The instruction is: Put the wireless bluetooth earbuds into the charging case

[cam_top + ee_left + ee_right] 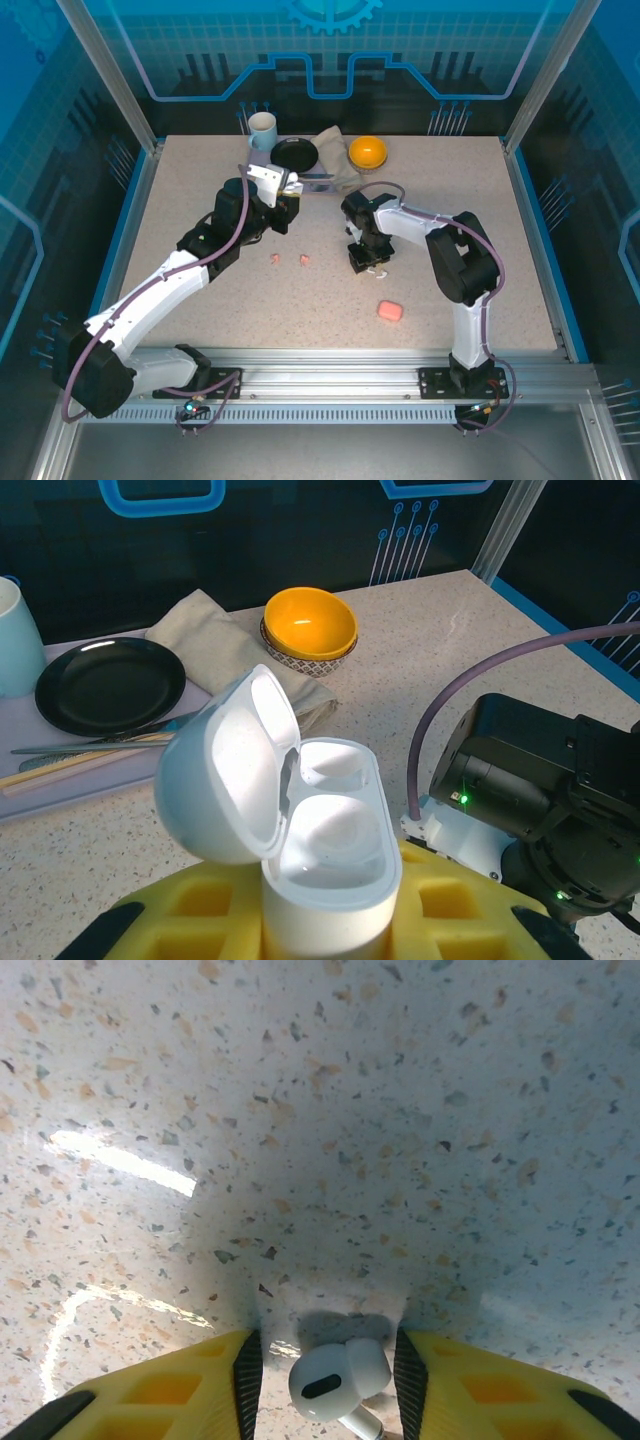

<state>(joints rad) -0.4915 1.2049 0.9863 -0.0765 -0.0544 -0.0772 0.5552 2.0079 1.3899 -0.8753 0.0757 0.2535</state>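
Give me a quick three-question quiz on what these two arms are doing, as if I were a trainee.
1. True or false: the white charging case held in the left pincer has its lid closed.
2. What lies between the fingers of the right pincer? A) a white earbud B) a pink case C) an orange bowl
3. Fill in: ___ pink earbuds lie on the table between the arms.

Key: 1 false, the lid is open; 2 A; 3 two.
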